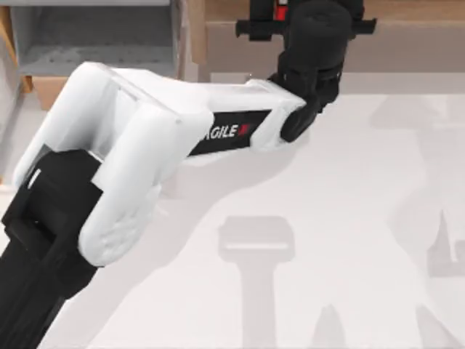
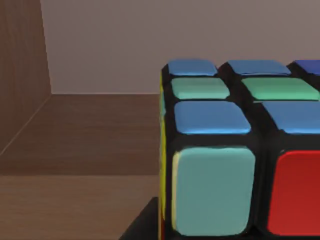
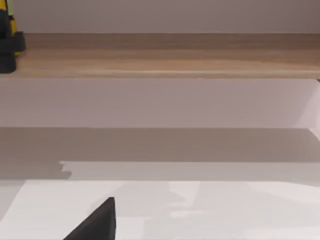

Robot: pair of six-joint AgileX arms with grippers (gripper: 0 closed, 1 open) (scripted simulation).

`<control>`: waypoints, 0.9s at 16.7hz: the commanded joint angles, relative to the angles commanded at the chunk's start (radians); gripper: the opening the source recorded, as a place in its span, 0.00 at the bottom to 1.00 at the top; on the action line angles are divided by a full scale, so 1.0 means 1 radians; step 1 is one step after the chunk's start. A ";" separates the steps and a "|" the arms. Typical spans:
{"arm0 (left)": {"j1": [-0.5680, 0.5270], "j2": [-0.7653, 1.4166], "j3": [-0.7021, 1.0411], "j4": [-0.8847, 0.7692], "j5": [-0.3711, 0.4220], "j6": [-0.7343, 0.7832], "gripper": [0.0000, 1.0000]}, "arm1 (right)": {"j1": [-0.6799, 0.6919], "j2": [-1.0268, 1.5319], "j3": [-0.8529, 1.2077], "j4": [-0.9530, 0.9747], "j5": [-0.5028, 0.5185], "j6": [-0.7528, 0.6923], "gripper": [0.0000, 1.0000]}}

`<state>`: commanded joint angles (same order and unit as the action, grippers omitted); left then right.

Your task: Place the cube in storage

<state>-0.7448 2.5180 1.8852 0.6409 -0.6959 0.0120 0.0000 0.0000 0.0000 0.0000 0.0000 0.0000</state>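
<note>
One arm, my left, is reaching over the wooden shelf (image 1: 407, 36), its gripper (image 1: 280, 13) seemingly clamping the cube (image 2: 235, 150); next, I judge, comes carrying it to storage (image 1: 94, 36).

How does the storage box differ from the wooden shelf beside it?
Storage is grey inside and boxy; the shelf is brown and long. Storage sits at the top view's left; the shelf runs right. The cube, by the left gripper, is at the shelf, not storage. Both border the table.

L arm (image 1: 131, 145): white rounded shells, black joints + base, black band w/ white "AGILE" lettering, red mark.
</note>
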 joint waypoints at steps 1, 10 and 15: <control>0.000 0.000 0.000 0.000 0.000 0.000 0.32 | 0.000 0.000 0.000 0.000 0.000 0.000 1.00; 0.000 0.000 0.000 0.000 0.000 0.000 0.00 | 0.000 0.000 0.000 0.000 0.000 0.000 1.00; -0.005 -0.006 -0.003 0.000 -0.001 0.001 0.00 | 0.000 0.000 0.000 0.000 0.000 0.000 1.00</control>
<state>-0.7499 2.5123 1.8827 0.6412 -0.6972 0.0133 0.0000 0.0000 0.0000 0.0000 0.0000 0.0000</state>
